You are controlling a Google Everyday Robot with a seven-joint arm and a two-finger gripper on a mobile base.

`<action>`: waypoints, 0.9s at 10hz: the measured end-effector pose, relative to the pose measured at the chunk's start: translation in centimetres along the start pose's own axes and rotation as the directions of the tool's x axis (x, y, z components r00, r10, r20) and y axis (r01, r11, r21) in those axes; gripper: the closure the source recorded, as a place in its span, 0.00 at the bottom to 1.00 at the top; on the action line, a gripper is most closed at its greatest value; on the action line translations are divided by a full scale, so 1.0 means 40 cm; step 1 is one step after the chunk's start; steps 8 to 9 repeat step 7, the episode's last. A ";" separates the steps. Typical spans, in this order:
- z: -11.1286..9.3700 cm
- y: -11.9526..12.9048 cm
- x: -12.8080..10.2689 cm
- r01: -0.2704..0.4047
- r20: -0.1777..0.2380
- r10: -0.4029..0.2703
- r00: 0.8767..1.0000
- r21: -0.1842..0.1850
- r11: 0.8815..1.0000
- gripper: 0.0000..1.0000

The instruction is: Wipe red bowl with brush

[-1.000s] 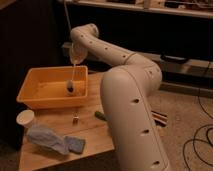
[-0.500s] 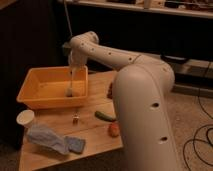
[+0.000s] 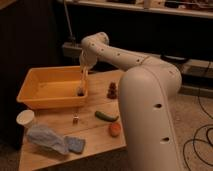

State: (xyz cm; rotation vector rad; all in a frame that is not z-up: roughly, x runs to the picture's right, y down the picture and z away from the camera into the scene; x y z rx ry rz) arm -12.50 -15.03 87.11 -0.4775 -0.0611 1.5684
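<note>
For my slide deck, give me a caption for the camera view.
Gripper above the red bowl lowers the brush into its right end.

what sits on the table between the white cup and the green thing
In the camera view, a small dark object stands between the white cup and the green item. The gripper hangs over the red bowl, holding the brush.

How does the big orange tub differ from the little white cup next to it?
The orange tub is rectangular with sloped walls; the white cup is round. The tub is far bigger than the cup. The tub has the brush reaching into it, hanging from the claw above its right side; nothing reaches into the cup. Both sit upright on the wooden table.
</note>
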 end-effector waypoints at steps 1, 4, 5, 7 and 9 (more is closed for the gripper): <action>-0.006 0.015 -0.019 0.003 0.007 -0.003 1.000 -0.002 1.000 1.00; 0.002 0.116 -0.063 0.029 0.016 -0.029 0.999 -0.017 0.999 1.00; 0.004 0.148 -0.070 0.037 0.016 -0.037 0.999 -0.024 0.999 1.00; 0.003 0.185 -0.060 0.053 0.007 -0.053 0.999 -0.041 0.998 1.00; 0.003 0.185 -0.060 0.053 0.007 -0.053 0.999 -0.041 0.998 1.00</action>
